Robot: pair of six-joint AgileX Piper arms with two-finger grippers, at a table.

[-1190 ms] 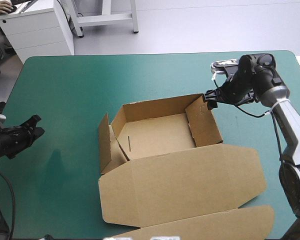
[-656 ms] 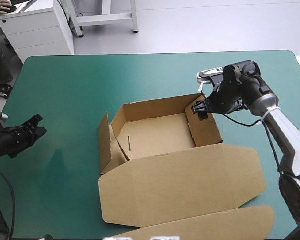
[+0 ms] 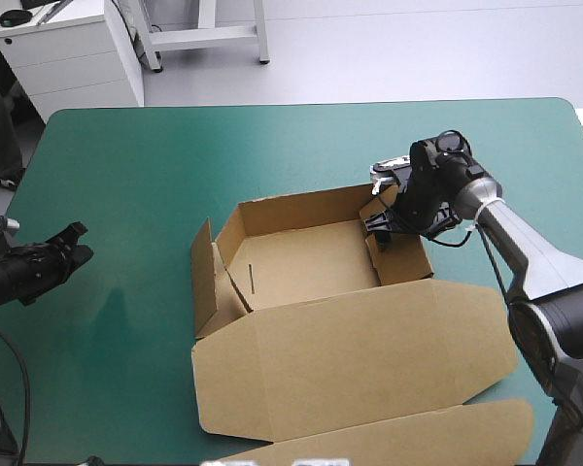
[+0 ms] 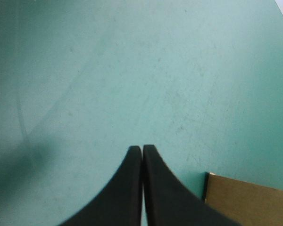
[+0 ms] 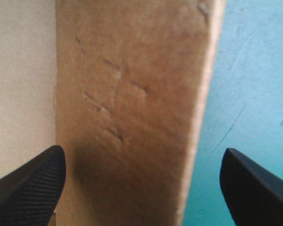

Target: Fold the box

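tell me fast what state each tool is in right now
Left tool: shut, empty, over the teal-green table cover.
Right tool: open, astride the right wall of the brown cardboard box, gripping nothing.

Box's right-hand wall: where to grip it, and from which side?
Take the right-hand wall by its free top edge, coming down from above: it stands raised, a thin sheet, so one finger goes inside the box, one outside. The open right pincer is astride it.
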